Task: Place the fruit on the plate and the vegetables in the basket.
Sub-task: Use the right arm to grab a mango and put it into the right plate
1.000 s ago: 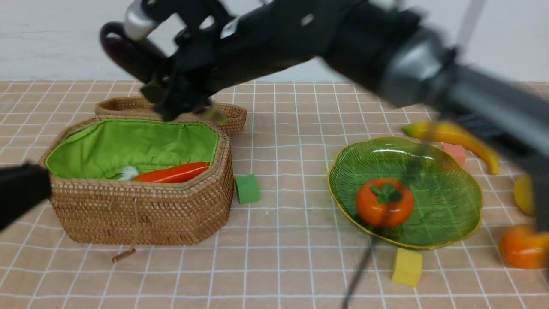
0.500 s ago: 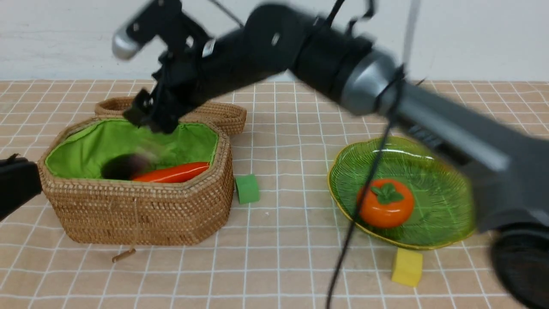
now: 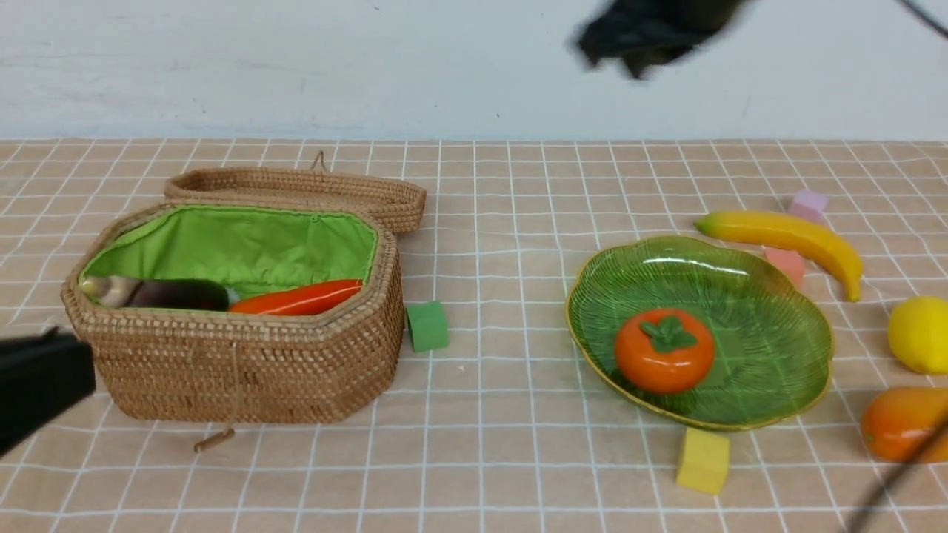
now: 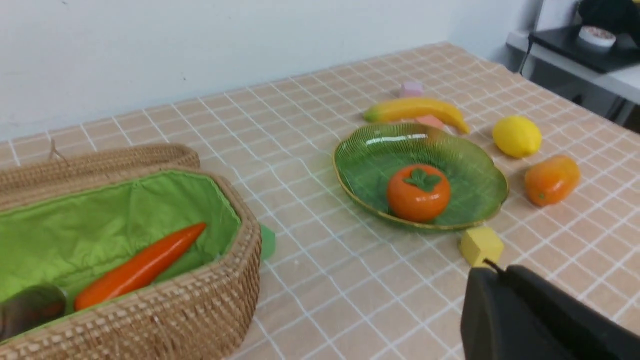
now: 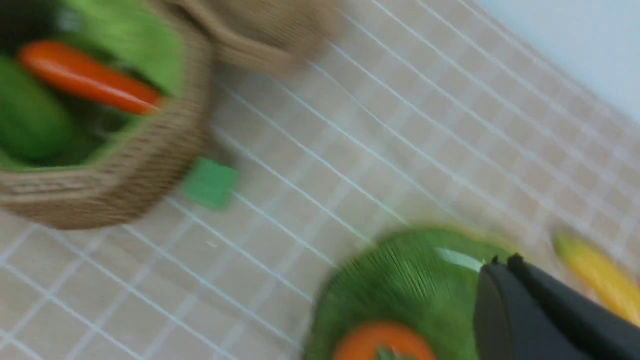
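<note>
A tan, white-gridded counter (image 3: 503, 222) is running back to a pale wall, and high against that wall the right jaws are showing only as a dark blur, too smeared to tell whether they are parted or closed. They have swung up and away from the basket (image 3: 244, 370), where they were hovering half a second ago. The eggplant (image 3: 178, 295) they were carrying is now lying inside the basket beside the carrot (image 3: 296, 297), the persimmon (image 3: 664, 349) is still sitting on the plate (image 3: 770, 348), and the banana (image 3: 785, 235), lemon (image 3: 920, 333) and mango (image 3: 896, 422) are lying on the counter around it. The left jaws are waiting low beside the basket, and they are closed.
</note>
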Action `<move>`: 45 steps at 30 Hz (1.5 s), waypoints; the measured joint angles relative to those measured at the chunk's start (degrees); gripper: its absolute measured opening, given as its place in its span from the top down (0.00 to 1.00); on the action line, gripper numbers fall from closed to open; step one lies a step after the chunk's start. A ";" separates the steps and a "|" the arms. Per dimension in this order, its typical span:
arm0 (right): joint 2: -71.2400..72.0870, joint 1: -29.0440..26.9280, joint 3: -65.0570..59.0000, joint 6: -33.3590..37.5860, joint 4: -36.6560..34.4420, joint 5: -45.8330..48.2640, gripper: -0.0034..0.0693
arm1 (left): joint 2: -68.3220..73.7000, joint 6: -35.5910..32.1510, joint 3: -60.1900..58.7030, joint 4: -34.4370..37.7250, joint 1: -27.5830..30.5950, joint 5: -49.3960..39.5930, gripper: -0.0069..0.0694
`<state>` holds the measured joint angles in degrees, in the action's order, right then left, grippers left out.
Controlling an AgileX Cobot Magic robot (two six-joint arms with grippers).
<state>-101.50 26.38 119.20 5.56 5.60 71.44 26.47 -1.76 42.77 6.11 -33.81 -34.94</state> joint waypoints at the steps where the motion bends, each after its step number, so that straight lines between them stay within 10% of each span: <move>1: 2.47 -3.34 -5.25 -2.03 0.11 0.05 0.95 | 0.00 -2.27 0.00 1.48 0.00 -0.39 0.91; 7: 11.92 -18.94 -31.45 0.77 1.42 -1.16 0.79 | 0.00 -12.27 0.00 7.65 0.00 -1.13 0.90; 17: 11.75 -25.84 -57.49 40.56 0.88 -17.31 0.05 | 0.00 -19.15 0.00 12.93 0.00 -3.43 0.90; 27: 7.01 -27.17 -59.45 50.80 8.30 -24.06 0.07 | 0.00 -19.25 0.00 12.99 0.00 -5.02 0.90; 45: -1.85 -27.17 -59.32 46.49 11.02 -28.17 0.17 | 0.00 -19.26 0.00 12.88 0.00 -5.04 0.90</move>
<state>-103.35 -0.79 59.88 52.05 16.62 43.28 26.47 -21.01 42.77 18.99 -33.81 -39.98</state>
